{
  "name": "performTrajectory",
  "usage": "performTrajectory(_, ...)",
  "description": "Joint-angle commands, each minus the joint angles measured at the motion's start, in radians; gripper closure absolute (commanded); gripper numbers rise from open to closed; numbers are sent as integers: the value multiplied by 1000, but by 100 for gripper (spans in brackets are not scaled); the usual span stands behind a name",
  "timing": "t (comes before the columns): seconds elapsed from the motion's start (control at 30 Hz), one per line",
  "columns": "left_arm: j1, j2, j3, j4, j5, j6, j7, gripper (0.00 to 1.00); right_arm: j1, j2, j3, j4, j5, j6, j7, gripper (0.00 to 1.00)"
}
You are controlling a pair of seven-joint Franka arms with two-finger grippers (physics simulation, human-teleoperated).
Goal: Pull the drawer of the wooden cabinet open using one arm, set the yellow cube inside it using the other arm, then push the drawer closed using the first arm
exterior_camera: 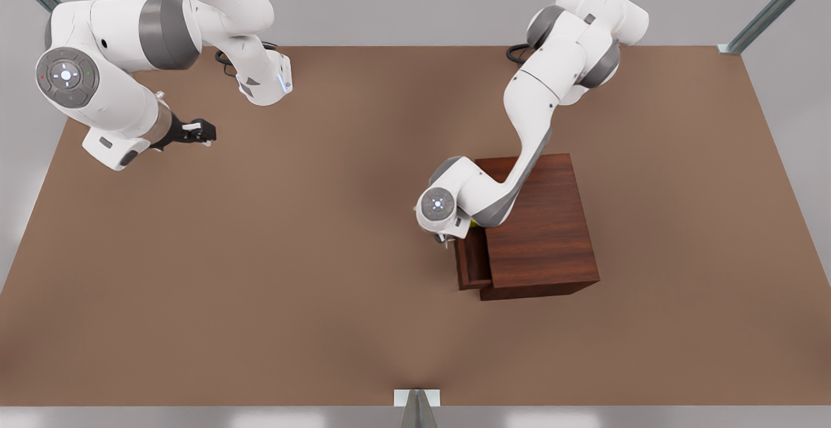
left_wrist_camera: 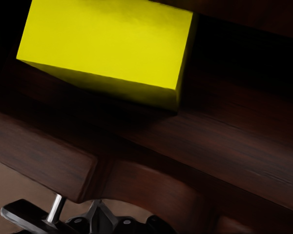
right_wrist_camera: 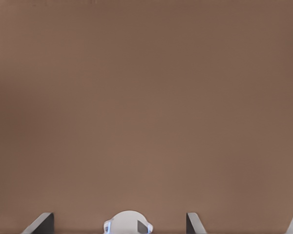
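Front view: the wooden cabinet [exterior_camera: 542, 226] stands on the brown table [exterior_camera: 260, 285], its drawer [exterior_camera: 472, 260] pulled out toward the front view's left. The left arm bends over the drawer; its finger state cannot be told. The right gripper [exterior_camera: 206, 131] waits over bare table, well apart, fingers open.

Left wrist view: the yellow cube [left_wrist_camera: 110, 46] lies inside the drawer, beyond the silver handle [left_wrist_camera: 27, 214].

Right wrist view: bare table

Yellow cube [left_wrist_camera: 107, 46] inside half-open drawer [exterior_camera: 472, 264]
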Motion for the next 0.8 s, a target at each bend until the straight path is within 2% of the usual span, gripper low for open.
performTrajectory(0.0,16,-17,-4,8,-46,-24,-123,79,0,-1,1,1,6,0,23,0)
performTrajectory(0.77,93,-49,-15,5,-8,-148,-54,79,2,0,0,1,11,0,-4,0)
